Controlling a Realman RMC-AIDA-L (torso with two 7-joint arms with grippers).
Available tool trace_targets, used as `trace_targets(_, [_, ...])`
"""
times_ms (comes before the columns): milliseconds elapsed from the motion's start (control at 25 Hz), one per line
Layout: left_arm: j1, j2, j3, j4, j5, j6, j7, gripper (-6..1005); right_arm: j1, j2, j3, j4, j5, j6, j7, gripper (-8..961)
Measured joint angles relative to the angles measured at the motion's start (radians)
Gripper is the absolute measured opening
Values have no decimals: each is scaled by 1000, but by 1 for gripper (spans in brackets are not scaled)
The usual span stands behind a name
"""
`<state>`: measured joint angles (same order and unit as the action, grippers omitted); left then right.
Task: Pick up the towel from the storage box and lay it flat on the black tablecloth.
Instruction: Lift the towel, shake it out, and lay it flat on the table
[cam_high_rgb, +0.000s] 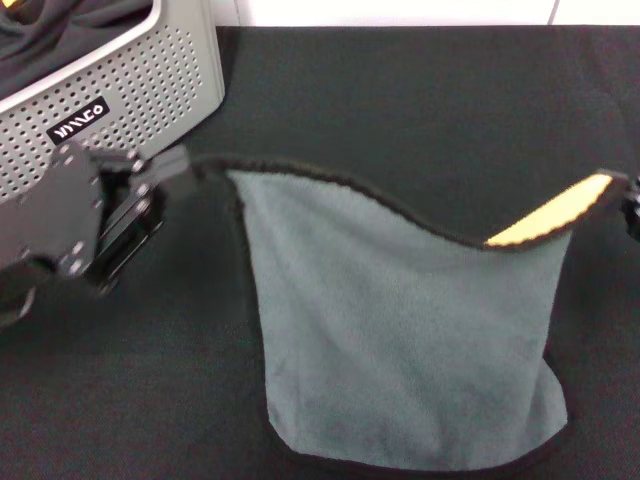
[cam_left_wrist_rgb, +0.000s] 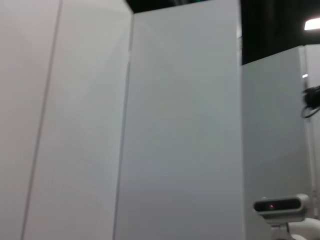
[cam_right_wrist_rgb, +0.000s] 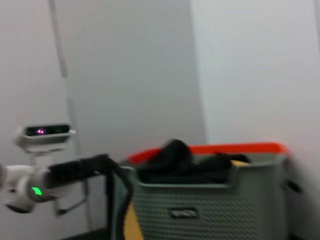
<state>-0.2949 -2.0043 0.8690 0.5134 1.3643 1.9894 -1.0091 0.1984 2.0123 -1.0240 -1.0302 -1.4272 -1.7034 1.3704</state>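
Nearest the head camera, we see the grey-green fleece towel (cam_high_rgb: 400, 320) with its dark-brown hem hanging over the matte black tablecloth (cam_high_rgb: 420, 100); its lower hem appears to meet the cloth, though contact cannot be confirmed. We note the upper edge stretched between both arms. The left gripper (cam_high_rgb: 185, 168) is clenched on the left corner. The right gripper (cam_high_rgb: 630, 205) sits at the frame edge by the folded yellow-orange corner; its fingers are closed on that corner. Farther back, the light grey perforated storage box (cam_high_rgb: 140, 80) holds a bunched black cloth (cam_high_rgb: 60, 25). We judge extraction complete; lowering, flattening and release remain.
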Motion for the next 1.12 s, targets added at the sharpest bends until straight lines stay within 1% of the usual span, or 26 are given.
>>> trace_targets(80, [37,-4,7,35,-3,38,-5,9,-28,1,1,-48,11,-61,8,53])
trace_targets(120, [50,-6,11,50,-5,41,-10,9,-44,1,1,-74,17,-99,13,54])
trace_targets(280, [137,-17,48,131,-29,49,-39,10,-104,2,-4,-149,45,-203,19,56])
trace_targets(360, [184,-14,89,164,-67,49,-40,10,-138,3,-7,-186,67,-246,20,58])
trace_targets(480, [255,11,190,230,-157,50,-46,10,-190,3,-2,-238,104,-307,30,60])
trace_targets(560, [306,40,278,289,-228,51,-70,10,-215,3,4,-265,122,-344,37,61])
trace_targets(680, [361,75,366,362,-301,52,-95,10,-233,3,29,-294,144,-411,52,63])
trace_targets(800, [397,93,446,429,-356,52,-100,9,-238,3,37,-302,157,-441,73,65])
trace_targets(1000, [435,106,529,527,-374,53,-108,9,-237,3,-5,-304,151,-442,76,69])
trace_targets(1120, [449,122,572,572,-400,54,-110,9,-232,3,-27,-309,157,-443,77,71])
